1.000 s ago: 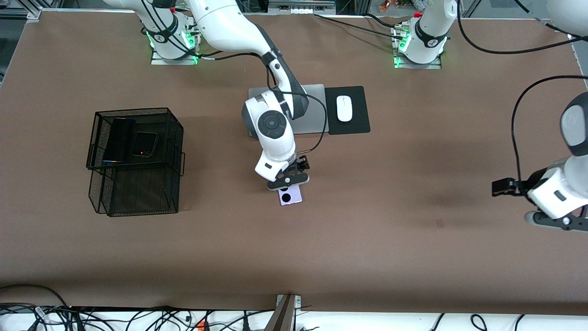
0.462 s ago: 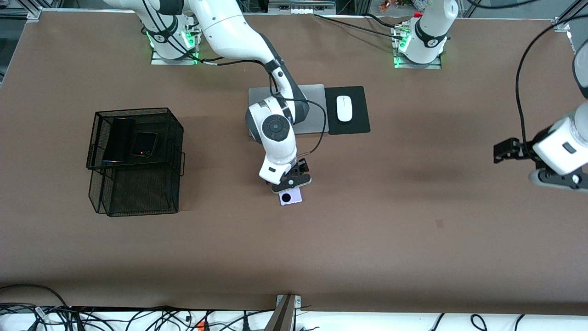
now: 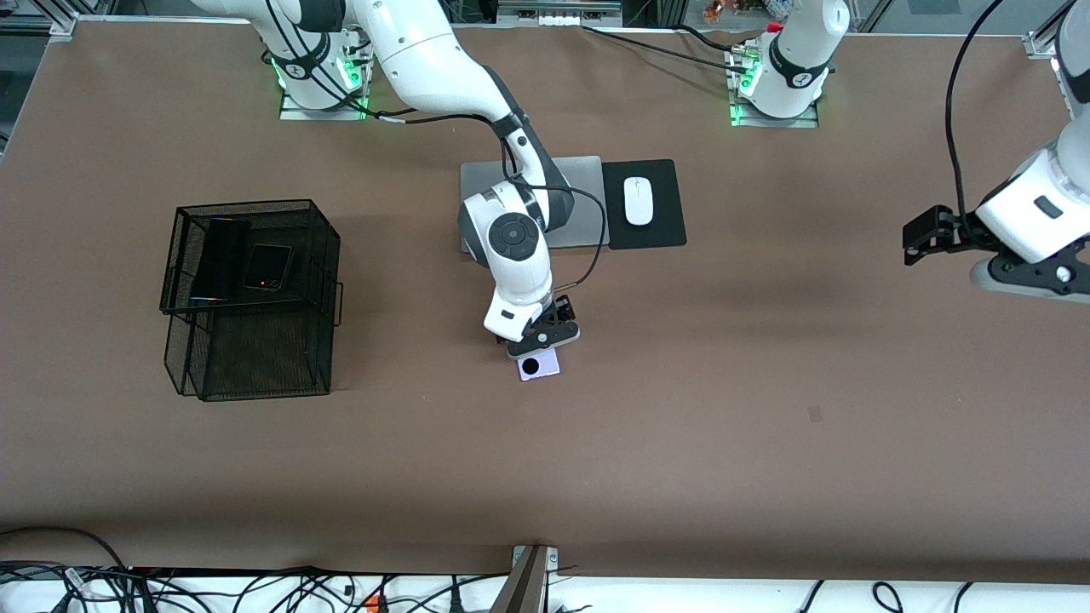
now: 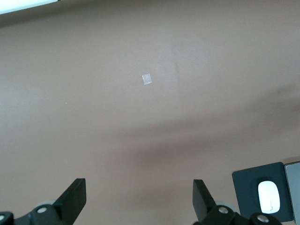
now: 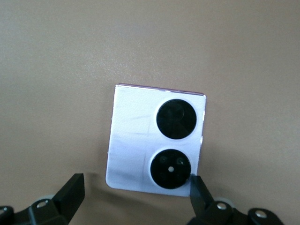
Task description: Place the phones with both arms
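The lilac-white phone (image 3: 540, 367) (image 5: 154, 138) with two round black lenses lies flat mid-table. My right gripper (image 3: 536, 347) (image 5: 136, 190) hovers open just over one edge of it, one fingertip (image 5: 198, 186) by the phone's corner. The long black phone (image 3: 220, 260) and the square black flip phone (image 3: 268, 266) lie on the upper tier of a black wire basket (image 3: 324, 255) toward the right arm's end. My left gripper (image 3: 1026, 277) (image 4: 139, 194) hangs open and empty over bare table at the left arm's end.
A silver laptop (image 3: 583, 183) lies partly under the right arm, beside a white mouse (image 3: 638, 200) (image 4: 269, 196) on a black pad (image 3: 666, 228). A small tape mark (image 4: 147, 78) is stuck on the brown tabletop. Cables run along the table's front edge.
The left arm has swung its open gripper back toward its base's side of the table. The right gripper has shifted only slightly over the lilac-white phone.
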You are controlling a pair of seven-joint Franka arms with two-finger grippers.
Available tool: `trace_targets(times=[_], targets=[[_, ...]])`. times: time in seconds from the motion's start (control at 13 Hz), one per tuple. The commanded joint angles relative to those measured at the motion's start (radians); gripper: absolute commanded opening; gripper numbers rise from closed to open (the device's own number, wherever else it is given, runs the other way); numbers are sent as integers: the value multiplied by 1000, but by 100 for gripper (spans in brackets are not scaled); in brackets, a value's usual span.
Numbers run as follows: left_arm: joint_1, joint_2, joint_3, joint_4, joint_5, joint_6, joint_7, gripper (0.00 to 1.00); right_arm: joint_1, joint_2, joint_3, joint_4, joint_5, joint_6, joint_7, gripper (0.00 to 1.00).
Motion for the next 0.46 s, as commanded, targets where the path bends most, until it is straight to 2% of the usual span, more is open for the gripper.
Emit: trace_targets(times=[0.0, 0.38], targets=[[9, -75, -2, -37, -44, -24, -4, 100, -9, 19, 4, 28, -10, 9, -35, 100], [16, -144, -1, -40, -66, -51, -6, 100, -9, 22, 4, 27, -10, 15, -75, 100]])
